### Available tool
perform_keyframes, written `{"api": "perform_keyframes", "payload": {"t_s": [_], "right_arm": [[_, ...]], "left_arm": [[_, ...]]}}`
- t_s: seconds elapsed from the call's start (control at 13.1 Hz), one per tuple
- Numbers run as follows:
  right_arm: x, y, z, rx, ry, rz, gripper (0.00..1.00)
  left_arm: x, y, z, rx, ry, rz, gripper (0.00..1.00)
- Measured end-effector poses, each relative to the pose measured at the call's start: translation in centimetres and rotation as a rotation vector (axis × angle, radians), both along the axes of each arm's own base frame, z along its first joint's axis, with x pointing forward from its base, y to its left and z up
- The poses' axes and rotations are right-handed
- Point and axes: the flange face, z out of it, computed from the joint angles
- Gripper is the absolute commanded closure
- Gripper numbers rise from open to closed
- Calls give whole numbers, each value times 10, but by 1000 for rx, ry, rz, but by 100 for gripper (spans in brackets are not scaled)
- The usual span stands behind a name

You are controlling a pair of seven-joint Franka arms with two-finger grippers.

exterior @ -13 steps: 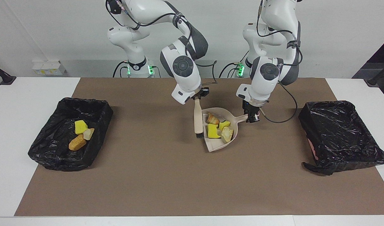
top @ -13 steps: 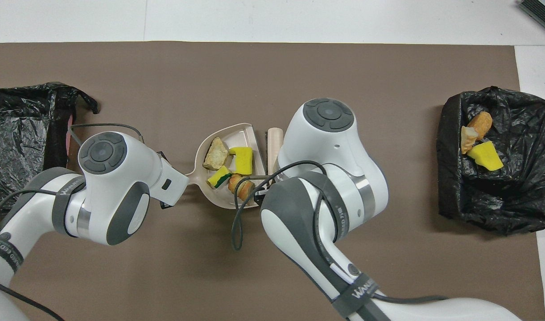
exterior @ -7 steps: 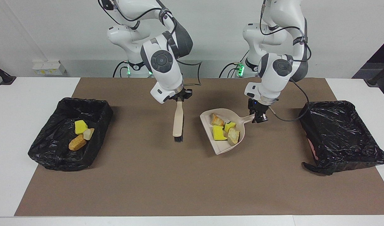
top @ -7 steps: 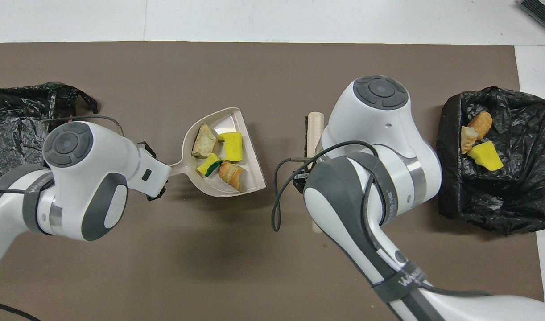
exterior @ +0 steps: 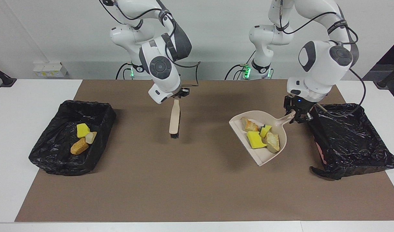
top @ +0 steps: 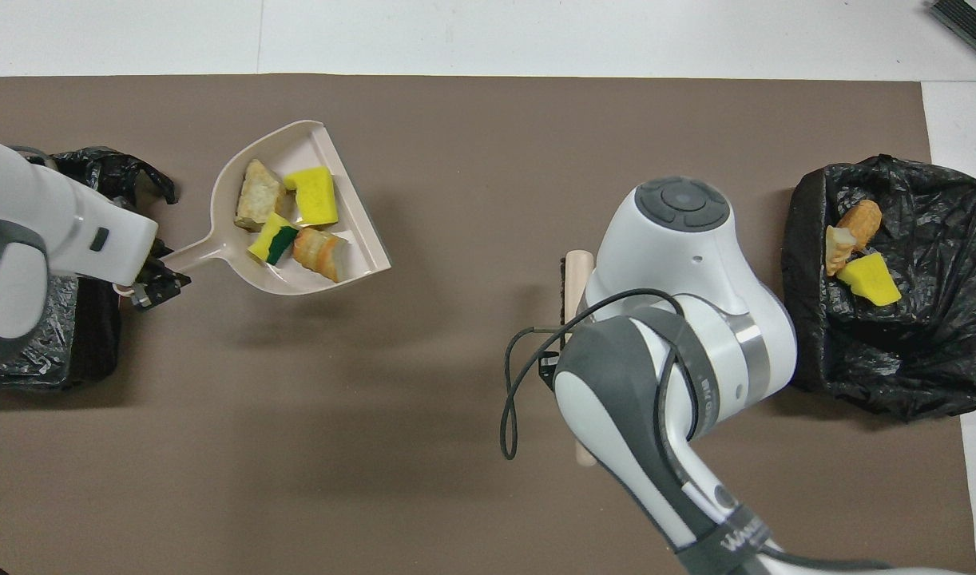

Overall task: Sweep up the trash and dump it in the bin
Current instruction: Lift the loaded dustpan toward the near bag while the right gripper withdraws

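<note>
Gripped by its handle in the left tool [exterior: 297, 113], the dustpan [exterior: 263, 154] of trash [exterior: 261, 136] is best kept level until over the adjacent bin [exterior: 351, 137], while the brush [exterior: 174, 120] is clamped in the right tool [exterior: 181, 94].

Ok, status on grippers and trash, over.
Left gripper shut on dustpan handle beside bin. Right gripper holds brush. Trash in pan.
</note>
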Motion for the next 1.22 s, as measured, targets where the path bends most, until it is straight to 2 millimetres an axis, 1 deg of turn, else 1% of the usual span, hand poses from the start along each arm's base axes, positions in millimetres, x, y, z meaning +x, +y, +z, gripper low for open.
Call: {"api": "perform_keyframes", "payload": {"t_s": [0.08,0.15,0.23,0.31,0.38,0.46,0.53,0.61,0.76,0.84,0.92,0.99,1.07,1.15,1.22], "right_arm": [[-16,16,0,12,-10,5,100],[-33,32,-2,32,-22,9,100],[-51,45,-4,41,-29,16,100],[-69,56,-9,38,-27,27,100],[-87,69,-16,30,-26,38,100],[-102,82,-27,20,-30,47,100],[-118,91,-40,6,-26,58,100],[-130,97,-51,-7,-18,70,100],[-143,95,-76,-22,-18,73,100],[-147,91,-88,-28,-21,67,79],[-151,89,-97,-33,-23,66,64],[-154,90,-100,-34,-25,69,60],[-155,92,-99,-34,-29,67,27],[-154,94,-97,-33,-36,57,0],[-153,97,-93,-29,-44,51,0]], "left_arm": [[11,25,8,0,6,6,100],[21,48,10,-1,7,5,100],[28,69,9,-2,5,-5,100],[32,85,6,-4,5,-16,100],[34,93,4,-4,4,-23,100],[35,93,4,-5,3,-29,100],[36,89,4,-6,1,-36,100],[36,85,5,-7,1,-42,100],[36,83,5,-7,1,-46,100],[36,83,5,-7,1,-46,100],[36,83,5,-7,1,-46,100],[36,83,5,-7,1,-46,100],[36,83,5,-7,1,-46,100],[36,83,5,-7,1,-46,100],[36,83,5,-7,1,-46,100]]}}
